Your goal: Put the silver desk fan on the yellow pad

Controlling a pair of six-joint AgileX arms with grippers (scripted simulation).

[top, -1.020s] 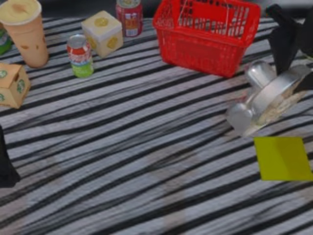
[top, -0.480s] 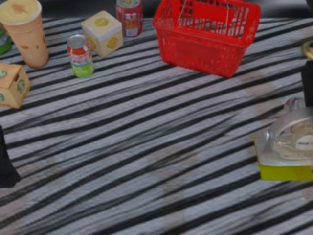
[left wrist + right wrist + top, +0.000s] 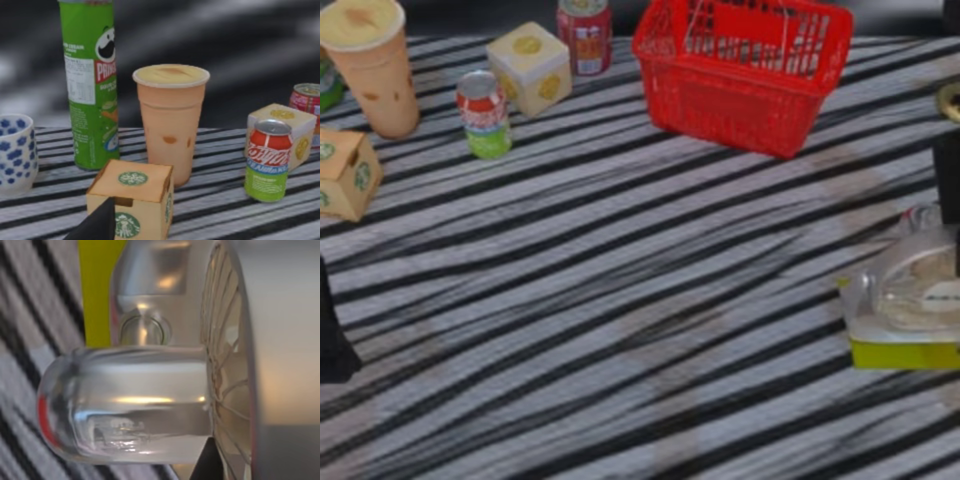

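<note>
The silver desk fan (image 3: 912,288) sits at the table's right edge, over the yellow pad (image 3: 905,354), and covers all of the pad but its near strip. My right arm (image 3: 949,180) reaches down to the fan from the right edge. In the right wrist view the fan's chrome motor housing (image 3: 125,400) and grille fill the picture. One dark fingertip (image 3: 207,462) presses where housing meets grille, and the pad (image 3: 95,285) shows behind. The right gripper is shut on the fan. My left arm (image 3: 332,345) stays parked at the left edge, open and holding nothing.
A red basket (image 3: 745,70) stands at the back right. At the back left are an orange drink cup (image 3: 370,65), a soda can (image 3: 483,113), a red can (image 3: 584,35), a yellow cube box (image 3: 530,68) and a Starbucks box (image 3: 345,172).
The right gripper carried the fan from beside the basket toward the front right and onto the yellow pad. In the last half second it only settled slightly. The left arm stayed still.
</note>
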